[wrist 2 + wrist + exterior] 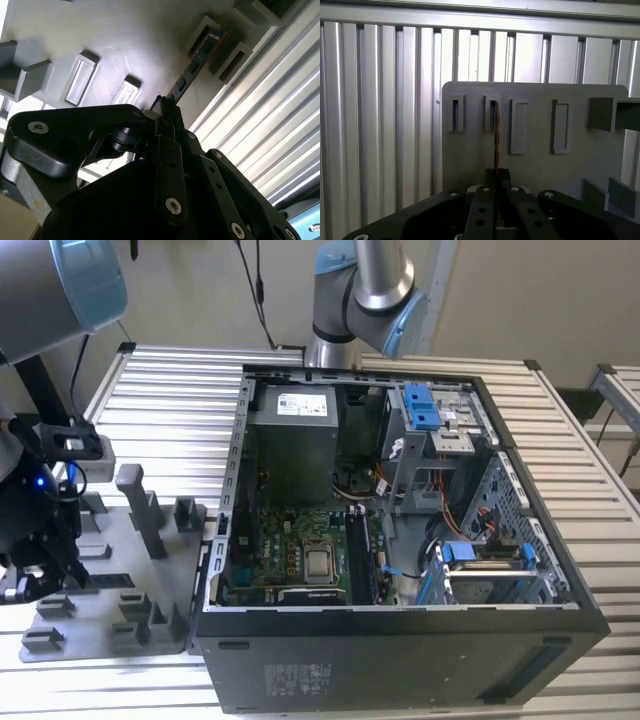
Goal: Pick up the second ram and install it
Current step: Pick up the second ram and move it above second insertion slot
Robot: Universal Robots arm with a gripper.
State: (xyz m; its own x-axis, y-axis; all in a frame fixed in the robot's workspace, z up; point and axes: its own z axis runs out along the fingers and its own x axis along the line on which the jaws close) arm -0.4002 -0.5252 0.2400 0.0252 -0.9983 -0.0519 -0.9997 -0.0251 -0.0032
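Exterior view: claw [38,575] sits low over the grey fixture plate [110,575], which lies right beneath it on the slatted table [160,390]. The open computer case [400,660] is well apart from the claw, toward the exterior view's right.

Second wrist view: second ram [192,70] runs straight out ahead of the claw [164,106]. Its near end is between the fingertips and its far end is free above two grey holder blocks [200,30] on the plate. Claw looks narrow, pinched on the stick's near end.

First wrist view: second ram [496,140] is seen edge-on as a thin dark line. It goes from the claw [497,176] out over a slotted holder block [491,114] directly ahead, so it has already left the fixture.

Handling, my read: light, stiff, thin board, fragile at the chips and contact edge. Best taken flat face to flat face. Held this near one end, it probably tilts or slips easily if pulled off-axis.
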